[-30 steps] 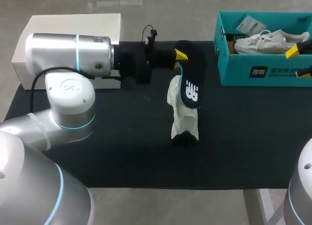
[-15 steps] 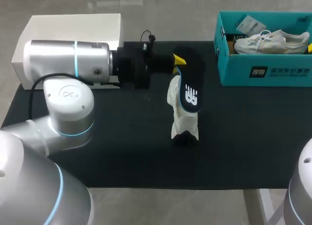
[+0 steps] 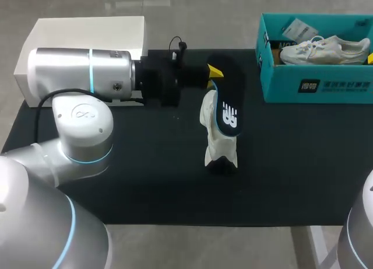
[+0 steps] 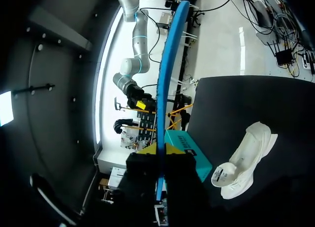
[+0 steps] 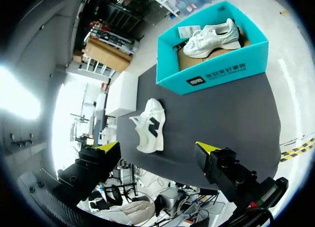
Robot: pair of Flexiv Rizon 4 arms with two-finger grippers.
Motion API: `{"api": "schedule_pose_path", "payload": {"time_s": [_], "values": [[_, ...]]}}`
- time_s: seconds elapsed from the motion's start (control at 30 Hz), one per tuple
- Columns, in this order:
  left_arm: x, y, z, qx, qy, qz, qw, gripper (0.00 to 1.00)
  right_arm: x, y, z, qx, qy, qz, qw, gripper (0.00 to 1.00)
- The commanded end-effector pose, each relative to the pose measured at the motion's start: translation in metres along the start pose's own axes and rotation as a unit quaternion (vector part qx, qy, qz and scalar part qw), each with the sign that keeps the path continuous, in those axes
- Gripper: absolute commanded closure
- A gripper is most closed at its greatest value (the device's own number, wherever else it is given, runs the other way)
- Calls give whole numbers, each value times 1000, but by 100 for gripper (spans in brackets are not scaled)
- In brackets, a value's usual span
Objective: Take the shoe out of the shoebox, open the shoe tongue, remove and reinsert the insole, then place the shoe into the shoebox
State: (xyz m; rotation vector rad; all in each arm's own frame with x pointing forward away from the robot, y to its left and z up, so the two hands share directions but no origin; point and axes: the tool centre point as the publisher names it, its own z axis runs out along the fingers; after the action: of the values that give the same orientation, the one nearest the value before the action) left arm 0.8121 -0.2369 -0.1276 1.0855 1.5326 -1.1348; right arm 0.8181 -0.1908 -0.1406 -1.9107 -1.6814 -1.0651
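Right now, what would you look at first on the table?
First, the black insole with its blue edge: the left gripper holds it up in the air, right by the white shoe in the middle of the black mat. Next, the bright teal shoebox at the mat's far right corner, with a second shoe inside it.

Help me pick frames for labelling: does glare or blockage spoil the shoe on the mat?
Head view: even light, no glare; the shoe is plain, and the dark insole's blue edge and white logo stand out against the black mat. Left wrist view: the insole, edge-on in the left gripper, cuts across the picture; shoe unblocked. Right wrist view: glare beyond the table, shoe clear.
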Motion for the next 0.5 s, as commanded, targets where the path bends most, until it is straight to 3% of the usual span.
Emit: {"api": "schedule_pose_path", "payload": {"time_s": [0.03,0.1,0.2,0.27,0.4,0.5], "values": [[-1,0,2,-1,1,0,1000,100,1,-2,0,-1,-2,1,1000,0],[-1,0,2,-1,1,0,1000,100,1,-2,0,-1,-2,1,1000,0],[21,-1,4,29,53,-37,998,100,1,-2,0,-1,-2,1,1000,0],[34,1,1,56,68,-103,991,100,1,-2,0,-1,-2,1,1000,0],[57,-1,-7,72,109,-183,974,100,1,-2,0,-1,-2,1,1000,0],[63,-4,-12,91,134,-227,960,100,1,-2,0,-1,-2,1,1000,0]]}}
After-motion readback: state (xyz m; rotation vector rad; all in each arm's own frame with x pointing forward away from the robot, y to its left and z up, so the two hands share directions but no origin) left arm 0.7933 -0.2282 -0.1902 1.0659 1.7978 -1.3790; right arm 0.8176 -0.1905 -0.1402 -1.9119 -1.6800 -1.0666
